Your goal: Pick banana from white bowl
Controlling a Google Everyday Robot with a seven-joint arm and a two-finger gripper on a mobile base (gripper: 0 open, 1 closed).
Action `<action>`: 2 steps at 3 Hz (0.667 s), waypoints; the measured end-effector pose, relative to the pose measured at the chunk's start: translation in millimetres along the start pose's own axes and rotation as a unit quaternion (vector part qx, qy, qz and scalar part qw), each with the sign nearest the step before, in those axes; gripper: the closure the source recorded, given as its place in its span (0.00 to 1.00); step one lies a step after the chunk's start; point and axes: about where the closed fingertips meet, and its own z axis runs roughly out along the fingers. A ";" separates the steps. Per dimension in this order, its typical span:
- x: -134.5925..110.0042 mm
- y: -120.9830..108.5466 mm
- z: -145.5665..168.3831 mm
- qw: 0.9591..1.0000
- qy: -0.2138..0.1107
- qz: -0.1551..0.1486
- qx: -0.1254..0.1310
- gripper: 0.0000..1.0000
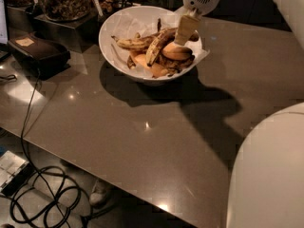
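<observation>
Banana (pixel 158 45) in white bowl (pixel 105 44), by far edge of worktop (pixel 166 141), left of centre. Long axis diagonal: low end left, toward near rim; high end right, toward far rim. Hand (pixel 185 28) at that high right end, above bowl's right side. Grip width: cannot tell.
</observation>
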 end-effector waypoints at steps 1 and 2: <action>-2.5 -1.1 2.5 1.000 -0.002 -0.001 0.001 1.00; -9.1 6.8 -2.9 1.000 -0.011 -0.010 0.000 1.00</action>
